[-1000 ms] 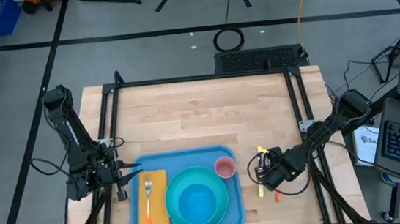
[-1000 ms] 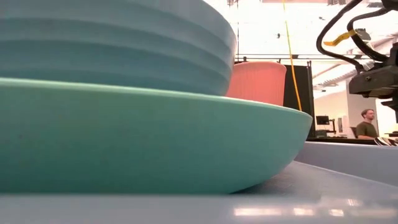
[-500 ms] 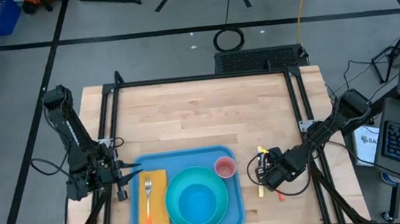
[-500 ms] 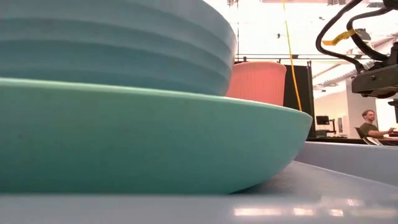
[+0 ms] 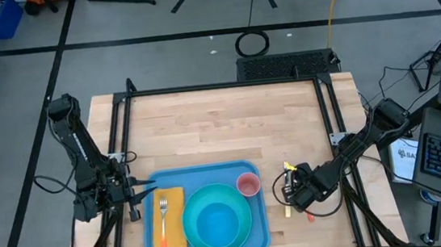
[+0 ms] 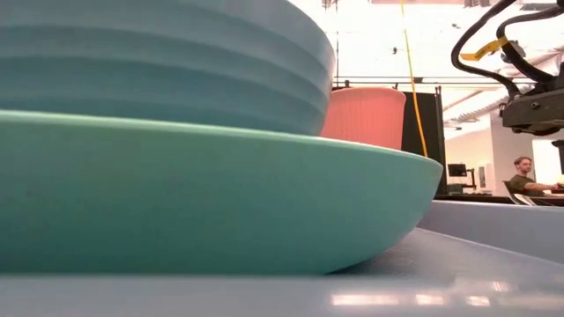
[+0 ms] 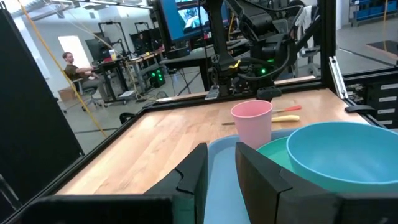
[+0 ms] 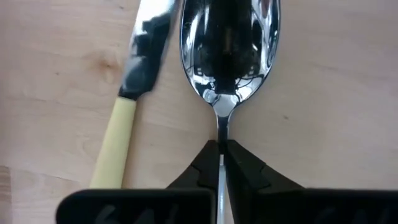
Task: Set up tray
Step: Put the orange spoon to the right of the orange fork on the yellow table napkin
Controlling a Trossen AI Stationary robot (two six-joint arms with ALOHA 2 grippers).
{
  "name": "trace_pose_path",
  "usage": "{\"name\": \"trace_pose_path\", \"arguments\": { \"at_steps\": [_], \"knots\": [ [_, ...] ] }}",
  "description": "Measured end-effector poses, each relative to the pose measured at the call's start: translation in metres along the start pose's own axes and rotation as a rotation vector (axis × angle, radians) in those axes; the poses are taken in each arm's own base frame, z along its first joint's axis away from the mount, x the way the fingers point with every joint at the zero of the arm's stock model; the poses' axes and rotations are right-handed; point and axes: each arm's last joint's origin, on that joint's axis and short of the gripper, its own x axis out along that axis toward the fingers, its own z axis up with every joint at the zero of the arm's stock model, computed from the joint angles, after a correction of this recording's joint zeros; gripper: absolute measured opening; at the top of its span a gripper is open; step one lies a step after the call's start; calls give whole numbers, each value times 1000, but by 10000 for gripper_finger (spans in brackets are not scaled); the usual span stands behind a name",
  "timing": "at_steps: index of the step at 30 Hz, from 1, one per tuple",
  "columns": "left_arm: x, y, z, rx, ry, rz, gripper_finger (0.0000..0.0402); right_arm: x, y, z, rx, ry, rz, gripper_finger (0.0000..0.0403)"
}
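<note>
The blue tray [image 5: 201, 174] lies flat at the table's near edge. On it are an orange napkin [image 5: 175, 225] with a fork [image 5: 162, 212], a turquoise plate [image 5: 191, 223] carrying a bowl [image 5: 216, 221], and a pink cup [image 5: 248, 186]. My left gripper [image 5: 147, 189] is level at the tray's far left corner, with the tray's blue showing in its narrow gap [image 7: 221, 180]. Right of the tray a spoon [image 8: 229, 43] and a yellow-handled knife [image 8: 118, 143] lie on the wood. My right gripper [image 5: 295, 195] points down over them, shut on the spoon. My left gripper is well above the tray's rim [image 7: 221, 155] at the far left corner, with nothing between its two fingers. The fingers come in level from the table's left. The tray lies flat on the table. My right gripper pinches the spoon's thin neck [image 8: 221, 134], just behind the bowl, between its two fingertips. It comes from above, pointing down, with the fingers across the handle. The spoon's bowl lies on the wood beside the knife.
A black frame [image 5: 225, 86] rims the wooden table, and bare wood [image 5: 221, 131] lies beyond the tray. The knife's blade [image 8: 149, 37] lies close beside the spoon. A person [image 6: 522, 174] sits at a desk in the room behind.
In the low view my right wrist has tipped slightly over the cutlery. The tray, the dishes and my left arm have kept still.
</note>
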Motion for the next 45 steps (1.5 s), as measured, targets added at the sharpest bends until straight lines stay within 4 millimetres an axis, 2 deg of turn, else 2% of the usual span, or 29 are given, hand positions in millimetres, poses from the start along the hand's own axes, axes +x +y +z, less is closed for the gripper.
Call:
{"name": "trace_pose_path", "arguments": {
  "at_steps": [5,10,17,27,39,45],
  "knots": [
    [0,0,0,0,0,0,88,-4,3,2,-16,-77,35,1],
    [0,0,0,-4,0,0,88,-11,9,6,-44,-225,94,1],
    [0,0,0,-9,0,1,88,-21,14,8,-81,-305,107,1],
    [0,0,-1,-8,1,1,88,-47,25,12,-164,-516,138,0],
    [0,0,-1,-9,1,1,88,-87,56,14,-316,-916,315,0],
    [0,0,-1,-13,1,1,88,-97,87,20,-389,-1073,395,1]
  ]
}}
